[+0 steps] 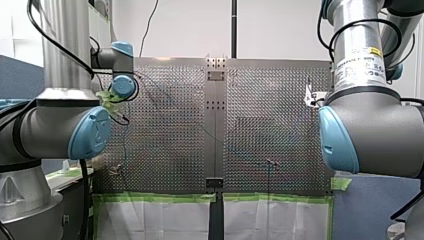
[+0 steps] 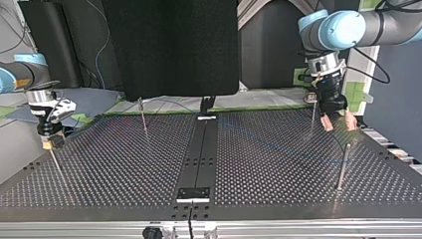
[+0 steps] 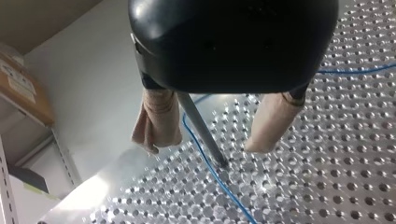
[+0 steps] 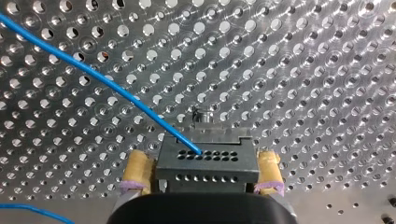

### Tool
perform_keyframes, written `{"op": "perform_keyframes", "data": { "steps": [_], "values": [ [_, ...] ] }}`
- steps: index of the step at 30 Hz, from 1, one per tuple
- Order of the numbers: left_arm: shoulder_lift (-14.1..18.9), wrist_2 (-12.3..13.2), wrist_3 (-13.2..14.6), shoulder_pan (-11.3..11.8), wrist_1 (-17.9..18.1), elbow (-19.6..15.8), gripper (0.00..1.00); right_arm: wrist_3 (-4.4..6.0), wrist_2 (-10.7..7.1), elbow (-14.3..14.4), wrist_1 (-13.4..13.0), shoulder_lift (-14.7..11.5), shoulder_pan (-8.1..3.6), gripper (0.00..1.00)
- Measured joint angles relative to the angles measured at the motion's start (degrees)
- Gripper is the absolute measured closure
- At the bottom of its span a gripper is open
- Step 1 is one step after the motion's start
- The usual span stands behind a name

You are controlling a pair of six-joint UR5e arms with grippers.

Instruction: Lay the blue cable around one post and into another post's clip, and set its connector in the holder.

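My left gripper [image 3: 203, 147] is black, and its two beige-padded fingers [image 3: 159, 121] are spread wide and hold nothing. A slim grey metal post [image 3: 201, 130] rises from the perforated silver metal table [image 3: 327, 154] in the gap between them, nearer one finger than the other. I cannot see either pad touching it. The thin blue cable [image 3: 229, 196] lies on the table between the same fingers. It passes right beside the foot of the post and runs on out ahead of the fingertips. A second stretch of it crosses the plate well off to the outer side of one finger.

My right gripper [image 4: 202, 156] is clamped on the dark grey rectangular connector, a block with rows of small round holes [image 4: 205, 170]. One yellow pad [image 4: 135, 170] presses on each of its short sides. The blue cable enters one hole in the upper row, about midway between the pads, and slants away over the table, ahead of the fingers and off to one side. Another short length of it shows beside the gripper body, behind one finger. Just ahead of the connector a small metal stub [image 4: 203, 114] stands on the plate, but what it is I cannot tell.

In the top view the two grippers hang at opposite sides of the table, well apart.
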Motion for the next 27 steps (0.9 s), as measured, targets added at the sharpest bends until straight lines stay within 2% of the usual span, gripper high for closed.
{"op": "perform_keyframes", "data": {
  "steps": [6, 14, 23, 27],
  "values": [
    [2.3, -1.6, 2.8, -0.1, -2.8, 2.2, 0.00, 0.00, 0.27, 0.0, 0.1, 0.0, 0.09, 0.05],
    [2.6, -3.4, 6.8, -0.1, -6.8, 6.2, 0.00, 0.00, 0.63, 0.0, 0.2, 0.0, 0.15, 0.05],
    [3.5, -7.6, 11.4, -0.4, -11.4, 10.8, 0.00, 0.00, 0.64, 0.0, 0.2, 0.0, 0.00, 0.05],
    [4.7, -7.4, 13.3, -0.7, -13.3, 12.7, 0.00, 0.00, 0.65, 0.0, 0.2, 0.0, 0.00, 0.05]
  ]
}}
